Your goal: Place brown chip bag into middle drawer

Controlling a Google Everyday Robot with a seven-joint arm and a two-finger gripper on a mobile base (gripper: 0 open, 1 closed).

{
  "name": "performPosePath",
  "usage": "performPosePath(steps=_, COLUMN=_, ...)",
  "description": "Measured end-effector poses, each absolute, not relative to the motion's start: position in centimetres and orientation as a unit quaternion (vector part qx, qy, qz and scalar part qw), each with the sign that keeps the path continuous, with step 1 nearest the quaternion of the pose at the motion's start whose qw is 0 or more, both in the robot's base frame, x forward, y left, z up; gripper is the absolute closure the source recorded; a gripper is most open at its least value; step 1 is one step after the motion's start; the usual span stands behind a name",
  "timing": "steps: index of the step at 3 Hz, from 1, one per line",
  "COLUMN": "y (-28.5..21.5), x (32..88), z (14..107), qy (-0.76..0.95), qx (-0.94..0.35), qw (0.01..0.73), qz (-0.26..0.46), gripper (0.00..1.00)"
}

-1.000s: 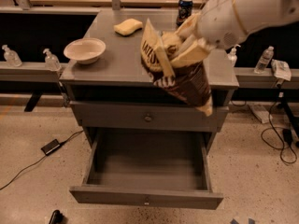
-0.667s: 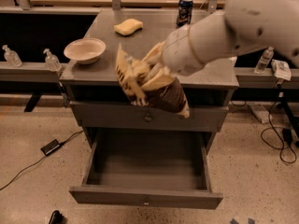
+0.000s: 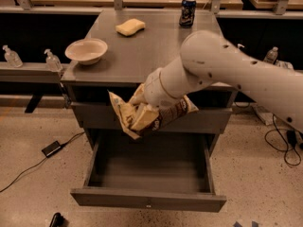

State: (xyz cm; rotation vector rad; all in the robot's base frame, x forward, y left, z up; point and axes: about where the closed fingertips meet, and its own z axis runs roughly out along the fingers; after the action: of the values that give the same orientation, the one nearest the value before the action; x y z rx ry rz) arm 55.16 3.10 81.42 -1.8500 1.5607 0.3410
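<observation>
My gripper (image 3: 140, 111) is shut on the brown chip bag (image 3: 165, 118), a crinkly dark brown bag with pale yellow ends. I hold it in the air in front of the shallow drawer front, just above the open middle drawer (image 3: 149, 200). The drawer is pulled out wide and its grey inside is bare. My white arm (image 3: 222, 70) reaches in from the right and hides part of the cabinet top.
On the grey cabinet top (image 3: 151, 46) stand a pale bowl (image 3: 86, 50), a yellow sponge (image 3: 130, 27) and a blue can (image 3: 187, 11). Plastic bottles (image 3: 52, 60) stand on a side ledge at left. Cables and a black adapter (image 3: 51, 148) lie on the floor.
My arm has swung the bag down and to the left, from level with the cabinet top edge to just above the open drawer.
</observation>
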Motion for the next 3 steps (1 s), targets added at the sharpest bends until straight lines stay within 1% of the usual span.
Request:
performPosePath(steps=1, y=1.3, x=53.3, z=74.6, qy=0.673, qx=-0.674, qw=0.265, qz=0.153, gripper=1.0)
performPosePath(steps=2, y=0.3, x=52.7, z=74.8, qy=0.707, qx=-0.632, qw=0.272, qz=0.164, gripper=1.0)
performPosePath(steps=3, y=-0.1, x=52.6, z=75.0, qy=0.705, qx=-0.632, qw=0.278, qz=0.162, gripper=1.0)
